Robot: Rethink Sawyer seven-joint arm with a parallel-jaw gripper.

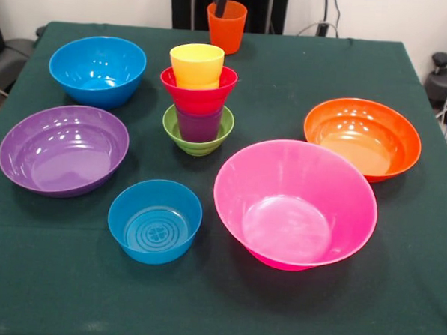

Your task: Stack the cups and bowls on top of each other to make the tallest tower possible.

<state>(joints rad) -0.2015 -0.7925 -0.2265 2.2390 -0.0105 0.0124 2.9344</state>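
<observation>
**Tabletop inspection: partial tower, one cup apart**

Counted: three glossy plastic cups, seven glossy plastic bowls.

Tower (199, 99) at upper centre of frame, four pieces nested: small green plastic bowl (197, 136) at the bottom, translucent purple plastic cup (198, 125) seated in it, small red plastic bowl (198, 91) on that cup, yellow plastic cup (196, 65) uppermost, leaning slightly.

Orange plastic cup (226, 26) at top centre, near the far table edge, well apart from the tower. Dark gripper finger (219, 1) dropping from the top edge inside that cup; only this one part visible, so spread or pinching cannot be told.

Loose bowls, all upright and empty:
- mid-sized blue plastic bowl (97, 71), upper left;
- mid-sized purple plastic bowl (63, 150), left;
- small blue plastic bowl (155, 221), lower centre-left, ribbed rings on its floor;
- large pink plastic bowl (295, 205), lower right of centre;
- mid-sized orange plastic bowl (362, 139), right.

Dark green tablecloth (397, 282) under everything. Cables and dark equipment past the table's upper right corner; nothing standing between orange cup and tower.
</observation>
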